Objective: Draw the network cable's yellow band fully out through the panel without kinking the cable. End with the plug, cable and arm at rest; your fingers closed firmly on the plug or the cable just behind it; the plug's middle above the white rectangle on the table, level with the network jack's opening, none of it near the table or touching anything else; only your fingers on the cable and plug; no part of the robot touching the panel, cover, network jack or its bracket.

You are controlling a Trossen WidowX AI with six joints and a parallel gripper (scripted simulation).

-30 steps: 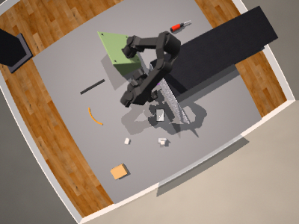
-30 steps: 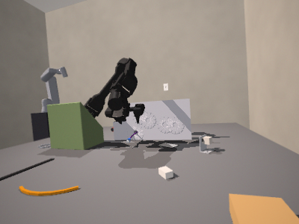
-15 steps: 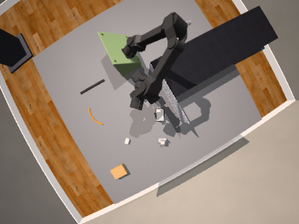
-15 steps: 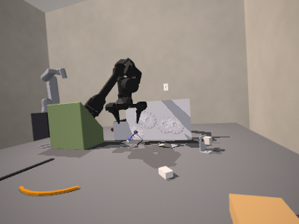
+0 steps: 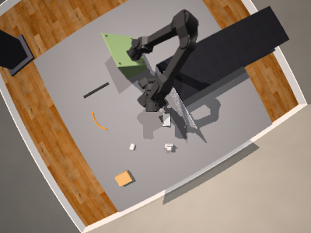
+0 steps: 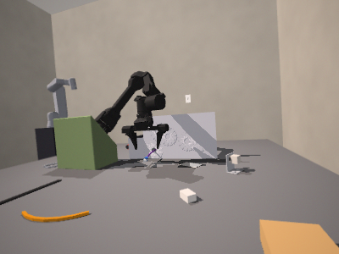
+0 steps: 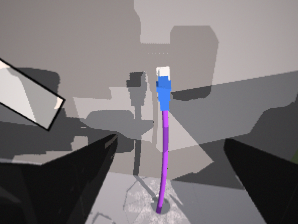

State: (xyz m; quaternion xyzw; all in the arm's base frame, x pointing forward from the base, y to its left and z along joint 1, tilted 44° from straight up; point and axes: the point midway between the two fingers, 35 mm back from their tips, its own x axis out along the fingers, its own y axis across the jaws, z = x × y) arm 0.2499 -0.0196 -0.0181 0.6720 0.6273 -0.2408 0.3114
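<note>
Between wide-open gripper (image 7: 167, 165) fingers, plug (image 7: 163, 89) seemingly untouched.

Arm (image 5: 183, 43): matte black throughout, built of rounded tubular links with bulkier cylindrical joint housings. Gripper (image 6: 145, 137): same black, a wide crossbar carrying two tapered, wedge-shaped fingers set far apart. No markings, screws or cables discernible on it.

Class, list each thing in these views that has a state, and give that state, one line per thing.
Black parallel-jaw gripper: open, holding nothing, above the cable.
Purple network cable: passing through the hole in the panel, ungripped.
Blue plug: free, untouched.
Grey patterned panel: upright.
White rectangle: uncovered.
</note>
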